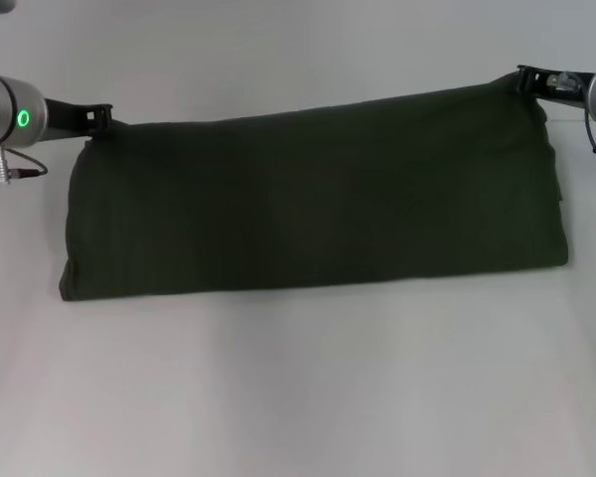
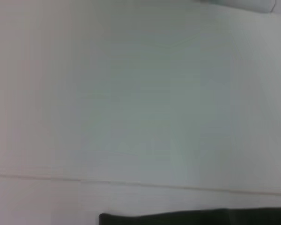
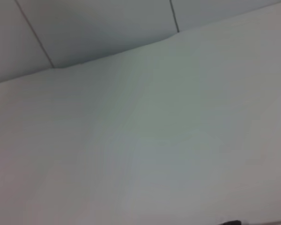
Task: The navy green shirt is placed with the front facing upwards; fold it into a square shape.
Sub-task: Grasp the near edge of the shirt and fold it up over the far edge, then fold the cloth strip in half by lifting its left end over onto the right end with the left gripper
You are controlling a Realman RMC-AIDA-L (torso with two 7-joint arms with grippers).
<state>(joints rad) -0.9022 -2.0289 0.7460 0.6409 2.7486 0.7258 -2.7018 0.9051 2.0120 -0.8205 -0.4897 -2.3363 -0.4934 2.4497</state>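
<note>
Desk: a plain white surface that fills the head view; bare in front of the garment and behind it; in the left wrist view it takes up nearly the whole picture, with a thin seam line running across it.
Navy green shirt: lies across the middle of the desk as one long dark band, folded over on itself; only plain dark cloth faces up; its near edge is a smooth rounded fold, its far edge slopes up toward the robot's right; the right end shows stacked layers at the side; the left near corner is rounded and lies flat on the desk; a dark strip of it shows at one edge of the left wrist view.
Left tool: at the far left corner of the shirt, its black tip touching or just at the cloth's corner; the arm behind it carries a green ring light; its fingers are clamped on the cloth.
Right tool: at the far right corner of the shirt, its black tip right at the raised corner of the cloth; it grips the cloth.
</note>
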